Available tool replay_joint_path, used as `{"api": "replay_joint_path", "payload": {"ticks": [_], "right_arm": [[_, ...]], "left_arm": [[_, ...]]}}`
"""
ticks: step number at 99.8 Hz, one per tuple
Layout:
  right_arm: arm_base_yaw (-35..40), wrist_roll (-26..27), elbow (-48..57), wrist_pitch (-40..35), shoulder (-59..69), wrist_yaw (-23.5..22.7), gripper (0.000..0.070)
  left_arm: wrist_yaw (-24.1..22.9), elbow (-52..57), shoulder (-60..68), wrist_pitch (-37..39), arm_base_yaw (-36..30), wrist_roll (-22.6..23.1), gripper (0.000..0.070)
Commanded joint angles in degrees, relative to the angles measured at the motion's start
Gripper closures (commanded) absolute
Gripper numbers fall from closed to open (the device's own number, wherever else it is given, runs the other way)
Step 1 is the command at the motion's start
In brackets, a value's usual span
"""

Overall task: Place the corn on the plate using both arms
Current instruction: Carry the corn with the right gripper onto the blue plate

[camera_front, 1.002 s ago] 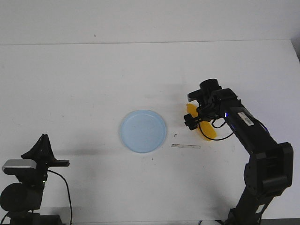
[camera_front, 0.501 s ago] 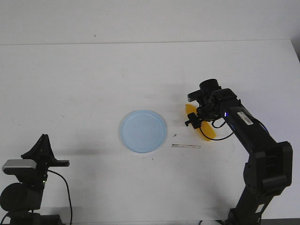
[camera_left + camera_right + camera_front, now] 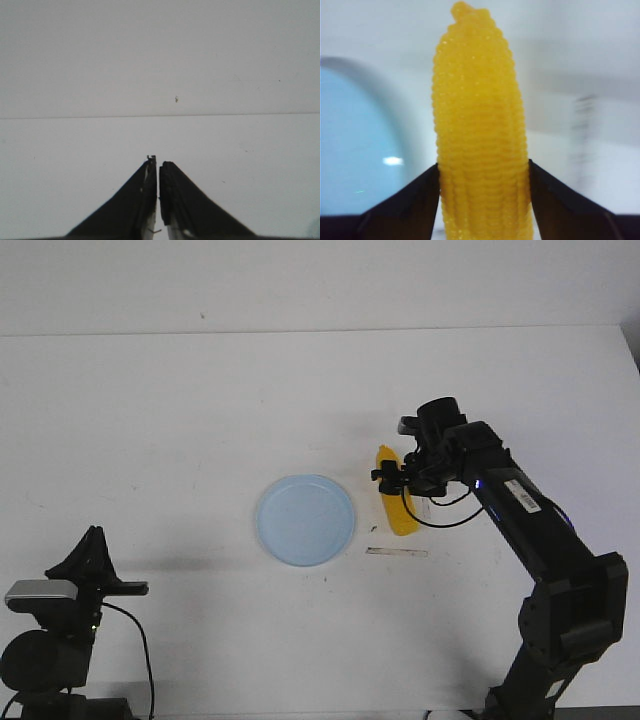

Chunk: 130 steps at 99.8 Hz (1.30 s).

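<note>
Black and folded low at the near left corner of the table (image 3: 150, 420), the left gripper (image 3: 158, 167) sits with its fingers pressed together on nothing, pointing out over bare white tabletop and well apart from everything the task concerns. To its right, near the middle of the table, lies the pale blue plate (image 3: 305, 519), with nothing on it. Just beyond the plate's right rim comes the corn (image 3: 394, 490), a bright yellow cob pinched across its thicker part by the right gripper (image 3: 398, 480); the right wrist view shows the two dark fingers (image 3: 412, 200) bearing on opposite flanks of the cob, whose tapered end points away from the wrist. In the front view its long axis runs roughly fore and aft, nearly parallel to the plate's right edge of rim, and it seems to be off the table, though the height is hard to judge. A short grey strip (image 3: 396, 552) lies on the table just in front of the corn. The plate therefore lies to the left of the held corn, close by, so the coming move looks like a short leftward carry by the right arm, which is by far the nearer; the left arm would have to travel most of the way across to take any part.
</note>
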Motion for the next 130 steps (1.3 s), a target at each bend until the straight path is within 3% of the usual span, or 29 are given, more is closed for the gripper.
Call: {"api": "replay_joint_path", "payload": {"ticks": [1, 10, 53, 74, 87, 130], "right_arm": [[2.56, 6.36, 1.16, 0.74, 0.76, -1.16, 0.0402], [5.88, 8.35, 1.16, 2.32, 0.76, -1.05, 0.0402], [19.67, 8.63, 1.14, 13.44, 5.49, -2.1, 0.0401], [20.87, 9.38, 1.14, 13.64, 7.45, -2.05, 0.0391], [20.87, 9.35, 1.14, 13.62, 7.91, -1.9, 0.0265], [20.87, 8.02, 2.05, 16.52, 5.64, -1.53, 0.0263]], "left_arm": [[0.04, 0.5, -0.07, 0.55, 0.09, 0.26, 0.0699], [0.04, 0.5, -0.07, 0.55, 0.09, 0.26, 0.0698], [0.04, 0.5, -0.07, 0.55, 0.09, 0.26, 0.0698], [0.04, 0.5, -0.07, 0.55, 0.09, 0.26, 0.0699], [0.07, 0.5, -0.07, 0.55, 0.09, 0.26, 0.0699], [0.07, 0.5, -0.07, 0.55, 0.09, 0.26, 0.0699]]}}
